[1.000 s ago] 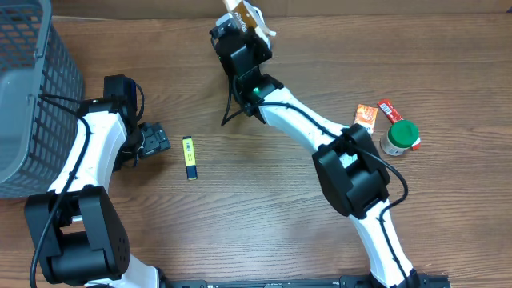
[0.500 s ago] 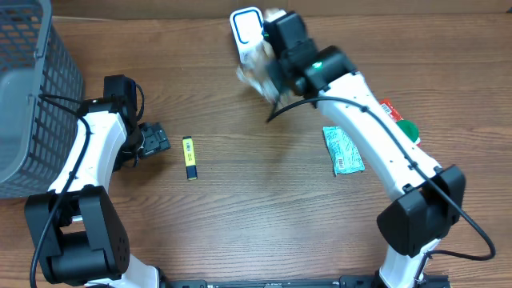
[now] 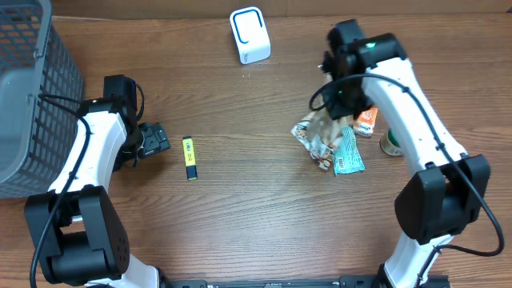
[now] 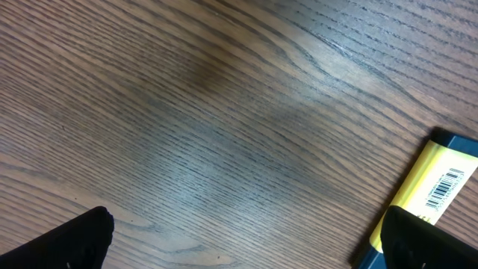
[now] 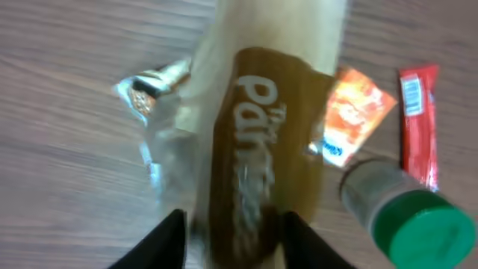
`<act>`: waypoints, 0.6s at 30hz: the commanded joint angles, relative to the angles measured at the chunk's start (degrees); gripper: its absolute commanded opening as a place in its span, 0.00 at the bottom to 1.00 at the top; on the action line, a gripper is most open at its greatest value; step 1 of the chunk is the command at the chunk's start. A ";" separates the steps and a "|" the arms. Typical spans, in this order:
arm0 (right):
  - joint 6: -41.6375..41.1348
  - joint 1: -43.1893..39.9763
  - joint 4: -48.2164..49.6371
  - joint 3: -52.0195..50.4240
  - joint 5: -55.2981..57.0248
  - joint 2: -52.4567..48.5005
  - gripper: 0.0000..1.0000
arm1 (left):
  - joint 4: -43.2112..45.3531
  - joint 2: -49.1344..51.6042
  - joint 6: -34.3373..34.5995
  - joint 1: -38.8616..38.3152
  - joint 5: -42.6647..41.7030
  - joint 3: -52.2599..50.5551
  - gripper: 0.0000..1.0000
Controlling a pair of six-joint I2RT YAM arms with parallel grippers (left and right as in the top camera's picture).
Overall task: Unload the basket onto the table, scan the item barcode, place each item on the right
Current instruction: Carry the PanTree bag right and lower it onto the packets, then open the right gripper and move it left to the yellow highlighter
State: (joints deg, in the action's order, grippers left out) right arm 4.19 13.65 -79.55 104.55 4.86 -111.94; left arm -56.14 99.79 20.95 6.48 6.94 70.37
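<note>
The item, a crinkly brown and clear snack bag [image 3: 318, 138], lies low over the table at the right, beside a green packet [image 3: 349, 152]. My right gripper [image 3: 340, 108] is just above it. In the right wrist view the bag [image 5: 261, 142] fills the space between my right gripper's [image 5: 233, 239] dark fingers; the picture is blurred, so whether they press on it is unclear. The white scanner [image 3: 250, 34] stands at the far edge, well left of the bag. My left gripper [image 3: 156, 140] [image 4: 246, 232] rests open near the table, nothing between its fingers.
A yellow and blue stick pack [image 3: 189, 157] [image 4: 437, 190] lies just right of the left gripper. An orange sachet [image 5: 357, 112], a red bar [image 5: 418, 123] and a green-lidded jar [image 5: 407, 217] sit right of the bag. A grey mesh basket [image 3: 32, 96] fills the far left.
My right arm swung from the scanner at the far edge rightward and toward me, carrying the bag down next to the green packet. The left arm stayed still.
</note>
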 commanded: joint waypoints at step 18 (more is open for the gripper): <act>-18.99 4.92 11.80 -2.91 -20.39 0.28 0.57 | -0.13 0.17 -0.63 -0.13 0.55 -0.20 1.00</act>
State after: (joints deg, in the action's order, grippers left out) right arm -8.93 15.55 -69.04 103.26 -11.05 -111.94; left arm -56.14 99.79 20.95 6.48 6.94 70.37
